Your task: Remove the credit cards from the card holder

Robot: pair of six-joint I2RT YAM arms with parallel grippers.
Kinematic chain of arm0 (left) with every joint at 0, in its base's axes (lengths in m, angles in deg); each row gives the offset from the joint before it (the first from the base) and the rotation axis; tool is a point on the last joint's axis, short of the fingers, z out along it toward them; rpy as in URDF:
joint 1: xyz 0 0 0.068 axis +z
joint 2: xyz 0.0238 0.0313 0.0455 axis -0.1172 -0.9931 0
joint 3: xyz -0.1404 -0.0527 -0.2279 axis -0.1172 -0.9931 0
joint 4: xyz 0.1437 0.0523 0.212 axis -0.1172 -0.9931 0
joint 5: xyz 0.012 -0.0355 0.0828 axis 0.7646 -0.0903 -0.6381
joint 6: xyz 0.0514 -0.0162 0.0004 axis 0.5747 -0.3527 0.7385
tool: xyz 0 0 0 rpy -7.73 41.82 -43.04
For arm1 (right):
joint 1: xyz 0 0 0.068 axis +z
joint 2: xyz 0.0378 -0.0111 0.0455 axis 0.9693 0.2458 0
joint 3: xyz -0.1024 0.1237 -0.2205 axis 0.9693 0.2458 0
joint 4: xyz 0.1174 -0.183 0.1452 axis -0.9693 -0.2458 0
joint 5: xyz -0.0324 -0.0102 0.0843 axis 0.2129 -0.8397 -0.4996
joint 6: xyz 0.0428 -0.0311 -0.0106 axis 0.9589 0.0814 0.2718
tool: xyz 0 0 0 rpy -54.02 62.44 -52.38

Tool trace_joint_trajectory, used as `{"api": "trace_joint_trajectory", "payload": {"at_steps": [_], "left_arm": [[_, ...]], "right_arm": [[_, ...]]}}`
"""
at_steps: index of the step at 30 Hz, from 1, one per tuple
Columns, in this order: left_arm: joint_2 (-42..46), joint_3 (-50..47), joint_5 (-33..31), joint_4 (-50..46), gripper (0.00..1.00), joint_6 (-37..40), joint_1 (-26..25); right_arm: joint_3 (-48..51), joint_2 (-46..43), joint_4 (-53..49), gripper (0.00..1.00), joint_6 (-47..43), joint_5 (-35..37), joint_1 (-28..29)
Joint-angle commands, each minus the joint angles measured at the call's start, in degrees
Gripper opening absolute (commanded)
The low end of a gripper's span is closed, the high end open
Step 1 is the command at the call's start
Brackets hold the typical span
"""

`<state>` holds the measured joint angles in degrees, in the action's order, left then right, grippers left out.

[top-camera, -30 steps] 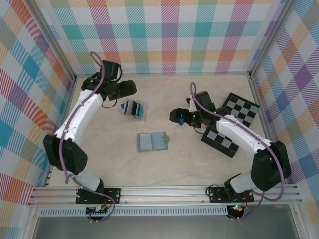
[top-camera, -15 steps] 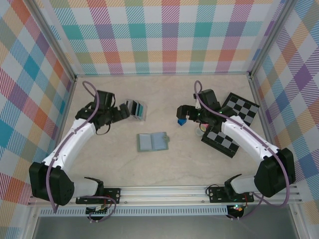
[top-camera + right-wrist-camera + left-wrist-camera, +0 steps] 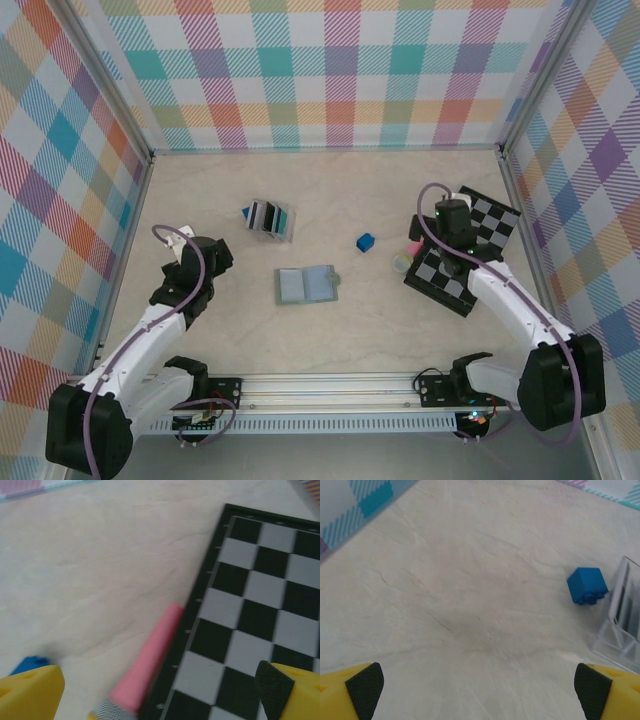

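Observation:
The card holder (image 3: 306,285) lies open and flat mid-table, its pale blue-grey panels facing up. Whether credit cards sit in its pockets is too small to tell. Behind it and to the left, a clear stand (image 3: 270,218) (image 3: 622,625) holds upright black, white and teal cards. My left gripper (image 3: 203,252) (image 3: 479,692) hovers open over bare table, left of the holder and nearer than the stand. My right gripper (image 3: 447,222) (image 3: 160,690) is open above the checkerboard's edge, far right of the holder. Neither has anything between its fingers.
A blue cube (image 3: 365,242) lies right of the stand, and a smaller blue block (image 3: 587,585) sits at the stand's left. A pink pen-like stick (image 3: 150,660) lies along a checkerboard (image 3: 250,605). The checkerboard (image 3: 445,280) and a small cup (image 3: 401,263) crowd the right side.
My left arm has drawn back from the stand toward the near left. My right arm has pulled away from the blue cube, rightward over the checkerboard.

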<state>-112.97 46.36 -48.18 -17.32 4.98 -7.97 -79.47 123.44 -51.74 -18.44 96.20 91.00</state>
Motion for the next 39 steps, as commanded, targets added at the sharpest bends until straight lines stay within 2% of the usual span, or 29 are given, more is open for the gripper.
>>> {"api": "trace_joint_trajectory", "payload": {"at_steps": [1, 4, 10, 15, 19, 24, 28, 35, 39], "left_arm": [[-1.98, -1.39, -8.21, 9.35, 1.00, 5.27, 0.72], [-6.64, -3.36, -10.48, 14.94, 1.00, 8.95, 1.12], [-14.33, -7.81, -5.54, 30.80, 1.00, 13.33, 3.63], [-17.59, -10.90, 6.27, 43.73, 1.00, 19.34, 5.87], [-19.29, -12.02, 16.11, 50.49, 1.00, 22.32, 7.43], [-23.71, -11.48, 20.61, 55.14, 1.00, 22.24, 9.46], [-28.19, -10.62, 21.85, 58.08, 1.00, 22.65, 10.11], [-35.81, -10.11, 21.82, 63.77, 1.00, 22.41, 10.30], [-35.87, -8.49, 16.79, 60.48, 1.00, 20.66, 10.26]], "right_arm": [[5.78, -0.77, 12.94, 1.00, -6.66, 4.69, -2.18], [8.46, 0.88, 16.46, 1.00, -8.08, 4.39, -4.97], [13.73, 5.10, 29.67, 1.00, -12.88, 1.03, -7.64], [16.28, 8.67, 38.60, 1.00, -18.02, -4.90, -8.36], [17.55, 10.52, 43.28, 1.00, -18.29, -11.23, -9.84], [18.87, 14.09, 50.87, 1.00, -17.88, -16.61, -11.39], [19.67, 18.30, 56.41, 1.00, -17.61, -17.70, -11.69], [22.41, 20.59, 62.95, 1.00, -18.35, -21.41, -12.41], [22.04, 20.51, 62.03, 1.00, -18.19, -21.62, -12.51]]}}
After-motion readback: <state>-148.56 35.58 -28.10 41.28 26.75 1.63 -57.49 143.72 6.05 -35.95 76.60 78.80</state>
